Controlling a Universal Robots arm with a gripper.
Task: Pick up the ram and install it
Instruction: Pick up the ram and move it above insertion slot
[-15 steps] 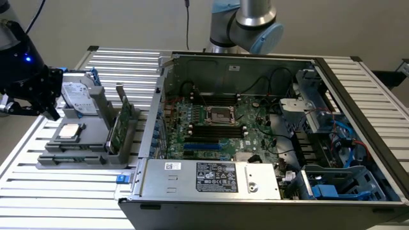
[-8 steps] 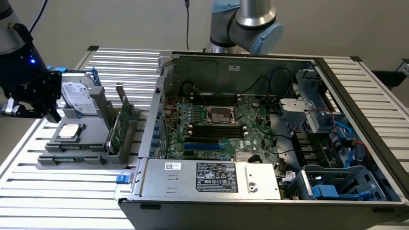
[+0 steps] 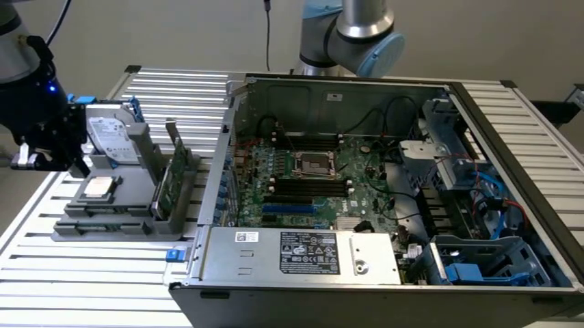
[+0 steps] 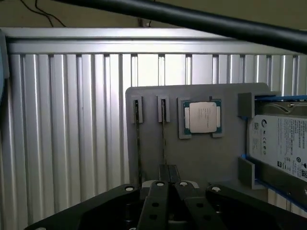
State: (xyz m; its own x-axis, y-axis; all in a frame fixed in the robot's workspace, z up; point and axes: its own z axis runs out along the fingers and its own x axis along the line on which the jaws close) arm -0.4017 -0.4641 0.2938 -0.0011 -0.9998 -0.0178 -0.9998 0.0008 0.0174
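So, ram (image 3: 169,186): standing on edge in a slot of the gray holder (image 4: 211,158), outside the case, untouched.
Neighbour: a second board stands just beside it in a parallel slot. In the wrist view both are edge-on, and I cannot tell which is which.
Gripper (image 4: 168,173): looks closed with its pads together, holding nothing, hovering above the holder's slot end.
Step in hand: the approach to the ram, as I judge it.
Doing it well: centre over the board's top edge, set the jaws across its thickness, grip mid-length, keep clear of the neighbour, lift straight along the slot.
Holder's other parts: processor (image 4: 200,117) lying flat; hard drive (image 4: 280,139) in blue rails.
Case (image 3: 365,96): open, with the memory slots (image 3: 310,183) on the motherboard seemingly empty.
Writing: white labels on the hard drive and the power supply (image 3: 301,251) carry print, none of it readable.
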